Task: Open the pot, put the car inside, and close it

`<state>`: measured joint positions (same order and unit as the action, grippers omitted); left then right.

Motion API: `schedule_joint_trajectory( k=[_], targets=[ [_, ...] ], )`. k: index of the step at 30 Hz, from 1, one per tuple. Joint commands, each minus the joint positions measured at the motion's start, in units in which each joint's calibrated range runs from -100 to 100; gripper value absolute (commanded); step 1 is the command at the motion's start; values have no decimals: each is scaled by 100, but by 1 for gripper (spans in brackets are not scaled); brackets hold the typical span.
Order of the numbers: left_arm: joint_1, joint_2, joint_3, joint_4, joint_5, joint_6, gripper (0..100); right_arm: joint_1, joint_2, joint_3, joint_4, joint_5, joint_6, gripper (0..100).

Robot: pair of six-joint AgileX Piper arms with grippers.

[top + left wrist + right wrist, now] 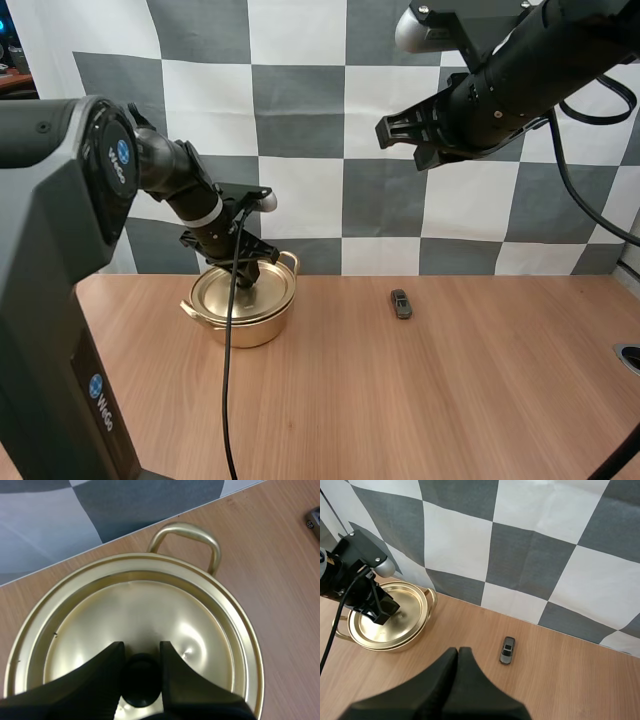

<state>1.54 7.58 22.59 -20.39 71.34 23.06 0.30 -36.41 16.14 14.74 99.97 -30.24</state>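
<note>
Two black fingers of my left gripper (141, 652) are squeezing the knob (141, 680) on the lid (150, 610) — the pot (245, 330) is sitting left of middle in the high view. The car (401, 303) is lying well to its right, long side running up the frame, and my right gripper (390, 130), fingers pressed together, is hanging nearer it, upper right.

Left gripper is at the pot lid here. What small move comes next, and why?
Probably lift straight up: the left gripper looks pinched on the knob of the lid, which sits closed on the pot, and the car waits outside.
</note>
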Motion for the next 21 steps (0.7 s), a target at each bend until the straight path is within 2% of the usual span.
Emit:
schedule_joint_trajectory(
  k=[1,10,15,18,21],
  targets=[
    [-1,-19,-123,-2,169,-1,0,-5,-10,6,4,3,3,0],
    [-1,-621,-1519,-219,1876,-23,0,-5,-10,6,-74,3,3,0],
    [-1,-1350,-2269,-219,2866,-252,0,-5,-10,6,-788,-168,3,0],
    [-1,-1907,-2464,-219,2866,-358,0,-5,-10,6,-1223,-702,3,0],
    [-1,-2560,-2492,-219,2866,-415,0,-5,6,6,-1310,-1177,3,0]
  ],
)
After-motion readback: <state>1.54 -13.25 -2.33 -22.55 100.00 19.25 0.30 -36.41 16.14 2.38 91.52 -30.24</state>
